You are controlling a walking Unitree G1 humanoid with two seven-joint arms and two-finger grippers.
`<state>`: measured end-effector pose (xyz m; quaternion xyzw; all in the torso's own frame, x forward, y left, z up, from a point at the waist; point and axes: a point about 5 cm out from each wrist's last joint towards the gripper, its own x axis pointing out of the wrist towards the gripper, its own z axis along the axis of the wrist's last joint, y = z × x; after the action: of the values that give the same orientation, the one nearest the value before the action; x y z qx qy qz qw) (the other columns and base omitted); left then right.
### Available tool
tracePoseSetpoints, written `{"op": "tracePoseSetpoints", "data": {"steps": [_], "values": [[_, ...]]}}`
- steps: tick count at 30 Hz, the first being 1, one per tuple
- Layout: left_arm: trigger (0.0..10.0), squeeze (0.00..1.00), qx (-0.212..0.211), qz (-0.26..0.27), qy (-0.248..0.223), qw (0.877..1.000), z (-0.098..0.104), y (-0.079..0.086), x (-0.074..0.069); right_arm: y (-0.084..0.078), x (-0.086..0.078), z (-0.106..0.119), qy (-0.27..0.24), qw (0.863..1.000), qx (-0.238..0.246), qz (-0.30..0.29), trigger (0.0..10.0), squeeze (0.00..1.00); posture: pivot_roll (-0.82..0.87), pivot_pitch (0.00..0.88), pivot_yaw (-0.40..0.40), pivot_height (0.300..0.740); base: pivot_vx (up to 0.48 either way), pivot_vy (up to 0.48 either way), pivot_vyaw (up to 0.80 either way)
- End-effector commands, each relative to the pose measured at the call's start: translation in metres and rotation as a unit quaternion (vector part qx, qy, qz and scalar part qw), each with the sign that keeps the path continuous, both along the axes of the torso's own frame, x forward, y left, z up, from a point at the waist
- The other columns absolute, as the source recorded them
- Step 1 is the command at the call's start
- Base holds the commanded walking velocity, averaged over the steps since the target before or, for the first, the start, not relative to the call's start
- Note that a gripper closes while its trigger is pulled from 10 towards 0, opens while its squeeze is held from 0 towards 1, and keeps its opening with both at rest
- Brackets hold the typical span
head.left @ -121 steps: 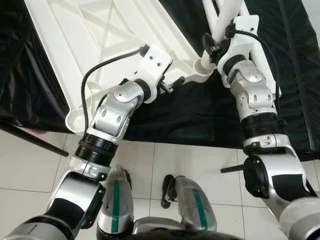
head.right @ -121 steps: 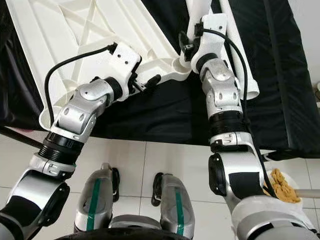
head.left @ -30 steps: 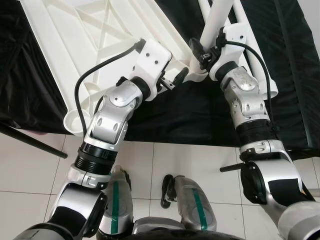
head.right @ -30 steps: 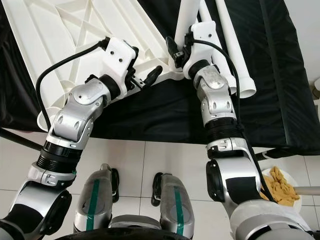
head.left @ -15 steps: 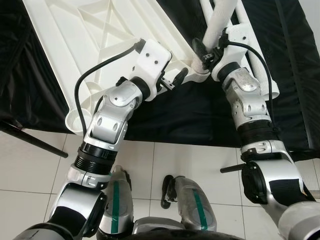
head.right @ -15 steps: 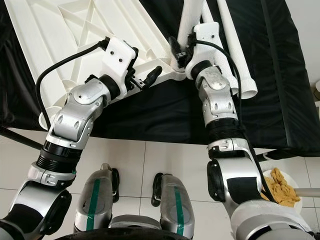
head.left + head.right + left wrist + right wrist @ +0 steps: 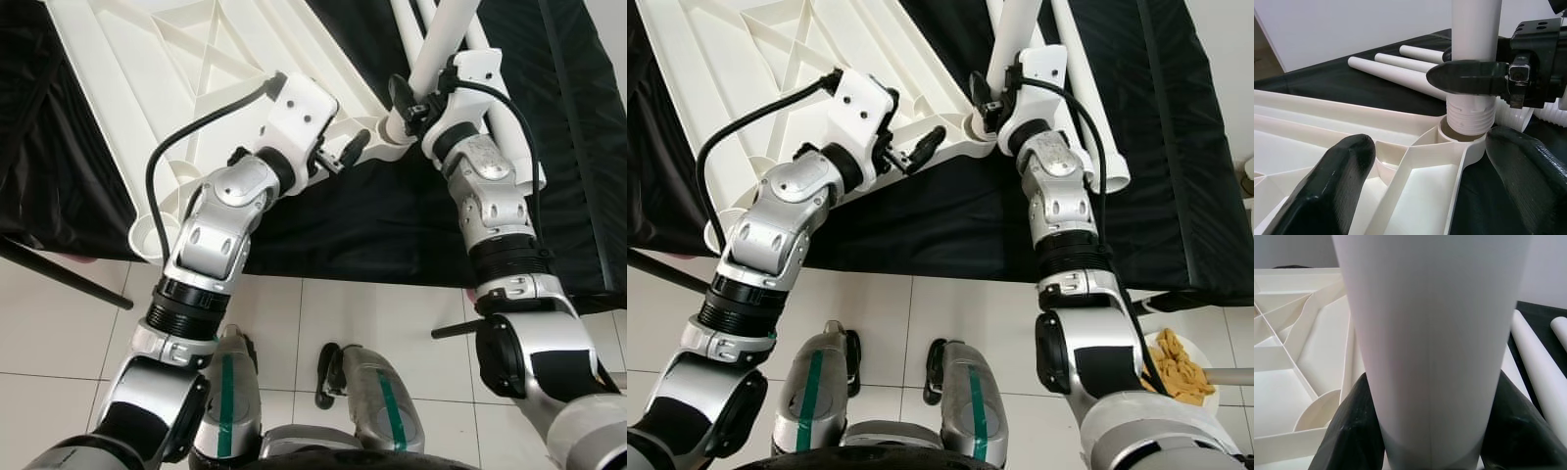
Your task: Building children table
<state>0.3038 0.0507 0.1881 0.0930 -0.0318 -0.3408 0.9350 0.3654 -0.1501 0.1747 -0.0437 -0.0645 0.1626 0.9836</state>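
From the left eye view, you see the white tabletop [image 7: 147, 88] lying underside up on a black cloth [image 7: 372, 215], its ribs showing. Your left gripper [image 7: 348, 152] sits at the tabletop's near corner, beside the round corner socket [image 7: 384, 128]. Your right gripper [image 7: 404, 98] is on a white table leg [image 7: 446, 44] that stands just above that socket, and three more spare legs [image 7: 505, 122] lie on the cloth behind the right arm.

From the right eye view, the same layout holds: the left gripper's black fingertips [image 7: 926, 144] point at the corner, and the right gripper's fingers close around the leg just above the socket. A basin with a crumpled yellow cloth sits on the tiled floor [image 7: 950, 304] by your right side.

In the left wrist view, your left fingers [image 7: 1337, 181] stand spread apart, gripping nothing. The tabletop corner lies between them, with the socket just ahead of the fingertips. The leg's threaded end [image 7: 1469, 112] is just above the socket, and one right-gripper finger [image 7: 1469, 78] presses across the leg just above the thread.

In the right wrist view, the leg [image 7: 1430, 333] stands between your two black fingers [image 7: 1352, 431], which clamp it on both sides. The ribbed tabletop [image 7: 1293, 382] lies beyond the fingertips.
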Motion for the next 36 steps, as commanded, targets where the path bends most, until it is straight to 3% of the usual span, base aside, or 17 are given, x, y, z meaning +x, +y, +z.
{"op": "tracePoseSetpoints", "data": {"steps": [1,11,19,24,30,36], "values": [[10.0,0.00,0.004,0.009,-0.009,1.000,0.004,-0.002,0.000,0.001,-0.004,-0.015,0.025,1.000,-0.015,0.010,10.0,0.00,0.09,0.046,-0.050,0.740,0.000,0.000,0.00],[10.0,0.00,0.003,0.010,-0.008,1.000,0.005,-0.002,0.000,0.010,-0.003,-0.017,0.026,0.999,-0.001,0.026,10.0,0.00,0.10,0.060,-0.054,0.740,0.000,0.000,0.00],[10.0,0.00,0.002,0.019,-0.008,1.000,0.006,0.001,-0.001,0.012,0.002,-0.019,0.035,0.998,0.046,0.020,10.0,0.00,0.10,0.071,-0.060,0.740,0.000,0.000,0.00],[10.0,0.00,0.002,0.021,-0.008,1.000,0.006,0.002,-0.001,0.012,0.002,-0.021,0.037,0.998,0.044,0.018,10.0,0.00,0.11,0.076,-0.059,0.740,0.000,0.000,0.00],[10.0,0.00,0.002,0.020,-0.009,1.000,0.006,0.003,-0.001,0.006,0.000,-0.027,0.050,0.997,0.057,0.005,10.0,0.00,0.10,0.080,-0.056,0.740,0.000,0.000,0.00],[10.0,0.00,0.001,0.018,-0.010,1.000,0.008,0.002,-0.001,-0.010,-0.001,-0.035,0.066,0.990,0.116,-0.044,10.0,0.00,0.10,0.080,-0.051,0.740,0.000,0.000,0.00]]}}
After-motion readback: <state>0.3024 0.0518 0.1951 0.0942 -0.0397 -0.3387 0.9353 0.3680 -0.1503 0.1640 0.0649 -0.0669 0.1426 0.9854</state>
